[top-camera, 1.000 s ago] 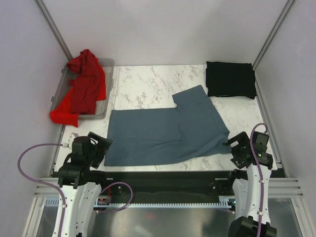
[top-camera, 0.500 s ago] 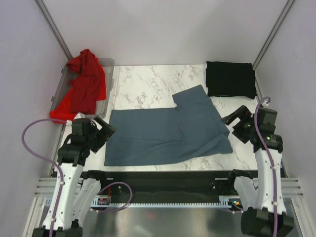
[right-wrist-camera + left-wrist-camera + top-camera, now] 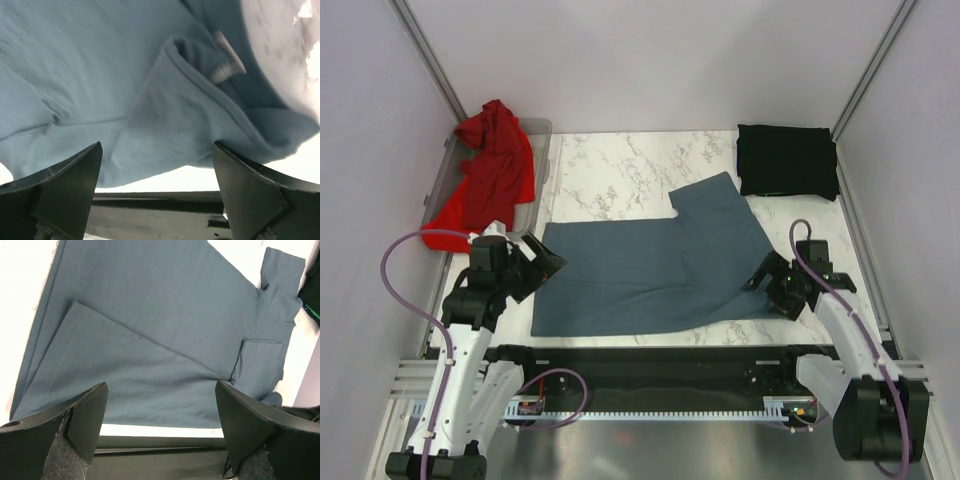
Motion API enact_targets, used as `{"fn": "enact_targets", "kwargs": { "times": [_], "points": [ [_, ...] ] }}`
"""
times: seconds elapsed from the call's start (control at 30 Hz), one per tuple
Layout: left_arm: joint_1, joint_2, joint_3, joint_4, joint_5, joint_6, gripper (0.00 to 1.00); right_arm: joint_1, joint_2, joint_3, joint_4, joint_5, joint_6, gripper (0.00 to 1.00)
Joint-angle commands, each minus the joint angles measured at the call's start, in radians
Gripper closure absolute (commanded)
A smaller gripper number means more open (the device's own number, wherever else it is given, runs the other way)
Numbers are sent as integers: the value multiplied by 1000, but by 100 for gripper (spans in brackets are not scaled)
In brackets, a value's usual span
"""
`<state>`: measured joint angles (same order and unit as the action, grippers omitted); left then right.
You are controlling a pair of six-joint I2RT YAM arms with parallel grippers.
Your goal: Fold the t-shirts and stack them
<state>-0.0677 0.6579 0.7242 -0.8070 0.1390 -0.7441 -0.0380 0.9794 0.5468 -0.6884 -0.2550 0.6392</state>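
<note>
Blue shirt (image 3: 660, 270) is lying flat mid-frame, partly folded. Soft limp cloth, likely sagging when lifted; best pinching at edge corners. Left gripper (image 3: 542, 268) and right gripper (image 3: 767, 283) are hovering at its left and right edges, fingers wide apart, holding nothing. Black shirt (image 3: 786, 160) is sitting folded upper right. Red shirt (image 3: 485, 180) is spilling from the bin (image 3: 544, 160), upper left.

Both arms lean forward and inward, the left gripper (image 3: 545, 265) and right gripper (image 3: 761, 276) tilted downward, jaws spread wide.
</note>
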Motion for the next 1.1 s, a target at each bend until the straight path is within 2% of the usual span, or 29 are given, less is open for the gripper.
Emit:
{"fn": "enact_targets", "kwargs": {
  "times": [0.0,0.1,0.3,0.43,0.53,0.63,0.73,0.77,0.83,0.87,1.03,1.07],
  "points": [
    [3,-12,-12,48,31,48,6,7,-217,-115,-80,27,91,2],
    [3,-12,-16,52,39,48,6,9,-402,-127,-175,0,139,2],
    [3,-15,-17,55,48,49,6,9,-524,49,-413,3,102,2],
    [3,-11,-19,61,54,52,6,9,-522,163,-375,20,116,2],
    [3,0,6,60,65,84,6,9,-398,168,-227,-53,102,2],
    [5,28,58,34,50,179,6,12,-216,223,-84,-82,50,2],
    [5,42,103,17,-10,253,5,32,14,369,-5,-8,-16,2],
    [5,40,101,17,-18,244,4,70,145,463,4,46,-70,2],
    [3,39,86,48,14,247,4,131,278,566,7,103,-113,2],
    [3,40,66,58,14,246,5,151,395,662,4,121,-152,2],
    [5,63,64,71,-4,249,6,233,686,904,73,249,-233,2],
    [5,66,66,69,-4,249,6,236,788,997,73,281,-239,2]
  ]
}}
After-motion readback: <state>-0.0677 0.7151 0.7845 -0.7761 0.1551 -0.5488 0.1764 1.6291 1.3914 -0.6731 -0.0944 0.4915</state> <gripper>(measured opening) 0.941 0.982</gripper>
